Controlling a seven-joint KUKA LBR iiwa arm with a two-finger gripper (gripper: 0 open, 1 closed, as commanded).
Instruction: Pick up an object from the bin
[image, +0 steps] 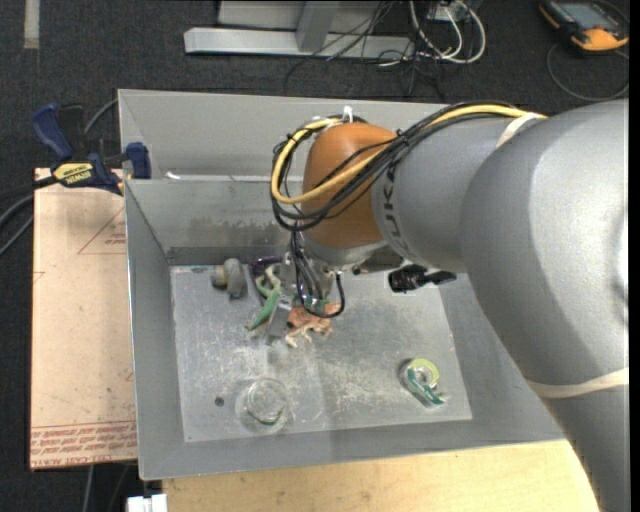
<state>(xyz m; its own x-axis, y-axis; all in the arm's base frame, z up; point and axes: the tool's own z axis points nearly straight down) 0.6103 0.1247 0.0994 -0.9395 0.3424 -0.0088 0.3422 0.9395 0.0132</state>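
Note:
My gripper (304, 285) hangs below the orange cover, low over a small cluster in the back middle of the bin. Directly under it lie a green, stick-like piece (265, 305) and a small brown and white object (306, 321), close together. The gripper's body hides part of this cluster, including a dark purple bit (268, 266) at its back edge. A grey, knob-shaped thing (231, 277) sits a little to the left, near the back wall.
A clear round cup (265, 402) lies toward the front left. A green and white tape-dispenser-like item (424, 381) lies at the front right. The big grey arm covers the bin's right side and back right corner.

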